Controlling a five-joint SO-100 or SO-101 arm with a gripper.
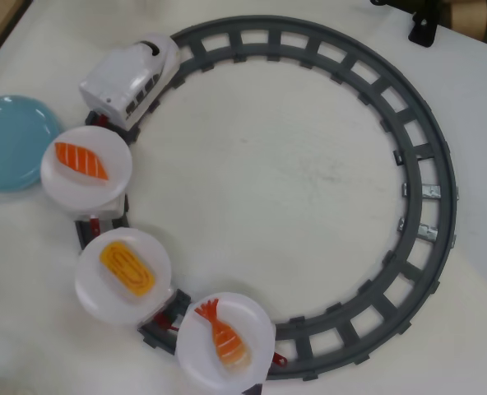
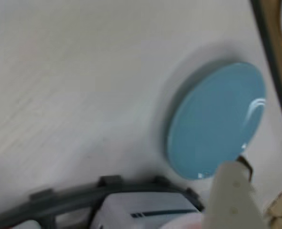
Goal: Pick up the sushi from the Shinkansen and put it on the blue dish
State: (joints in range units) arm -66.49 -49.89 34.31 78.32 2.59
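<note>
Shrimp sushi (image 1: 224,337) lying on the rearmost white plate (image 1: 196,355) of the Shinkansen (image 1: 131,79), at the bottom of the overhead view. Its long axis runs diagonally — red forked tail toward upper left, striped orange-and-white body toward lower right. The piece looks like smooth moulded plastic, small and rounded, resting loose on a glossy shallow plate.

Ahead of it ride the yellow egg piece (image 1: 127,267) and the salmon slab (image 1: 81,160), each on its own plate; the white, round-nosed train stands at upper left on the grey ring track (image 1: 429,164). The blue dish (image 1: 9,141) sits off the track at the left edge, just beside the salmon plate, on the pale surface (image 1: 268,181).

The tool (image 2: 234,191) shows only in the wrist view, as a blurred pale finger at lower right, over the near rim of the blue dish with the train's roof below it — so the arm appears to be at the dish end, with the shrimp well apart, three cars back along the track. Whether the jaws are apart or together cannot be told; nothing is visibly held. The coming reach turns on crossing that gap and aligning with the diagonal axis.
</note>
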